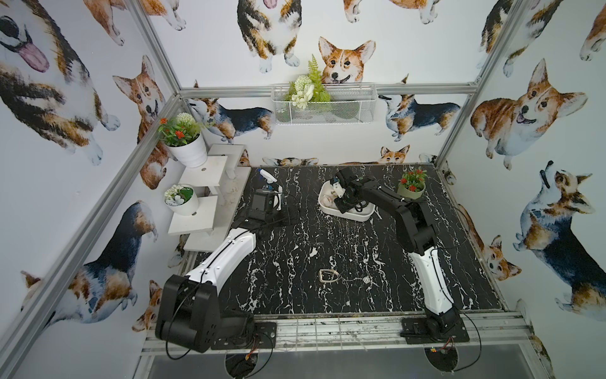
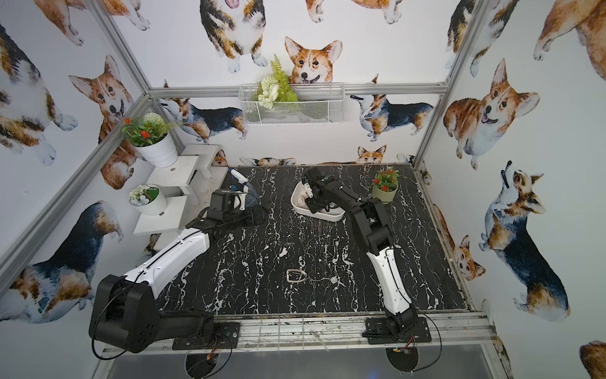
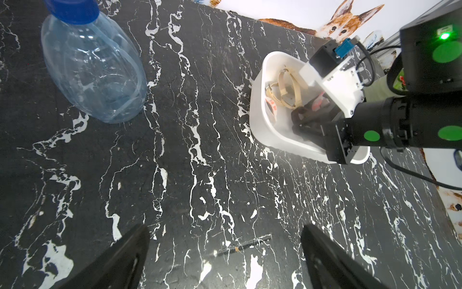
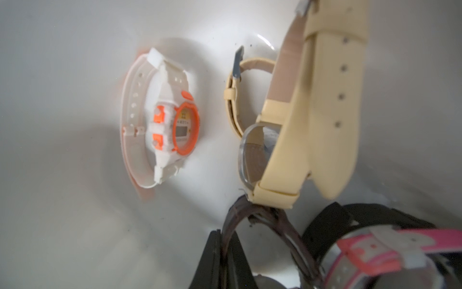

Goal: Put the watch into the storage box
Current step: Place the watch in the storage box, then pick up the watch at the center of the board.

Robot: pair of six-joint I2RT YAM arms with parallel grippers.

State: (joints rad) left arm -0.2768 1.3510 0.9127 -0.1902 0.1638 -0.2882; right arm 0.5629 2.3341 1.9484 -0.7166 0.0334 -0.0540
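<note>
Storage box (image 1: 356, 216) (image 2: 323, 217) stands on the black marbled tabletop (image 1: 295, 249), far and right of centre in both top views, with a potted plant (image 1: 411, 189) just to its right. The right end effector (image 4: 227, 252) (image 3: 296, 122) reaches down inside the box. Its jaws stand nearly together, with the dark strap of the brown-strapped watch (image 4: 252, 225) pinched between them. This watch is therefore inside the box walls, low over the floor; contact with the floor cannot be confirmed. Also in the box are a white-and-orange digital watch (image 4: 175, 127) lying on the floor, a cream-strapped watch (image 4: 312, 112) beside it, and a pink watch (image 4: 375, 250) next to the end effector. One further watch, the loose watch (image 1: 327, 275) (image 2: 296, 275), lies on the tabletop near the front, about centre, well apart from the box. The left end effector (image 3: 225, 229) is at the far left, jaws spread wide over bare tabletop, gripping nothing. A clear plastic bottle (image 3: 92, 75) stands near it.
</note>
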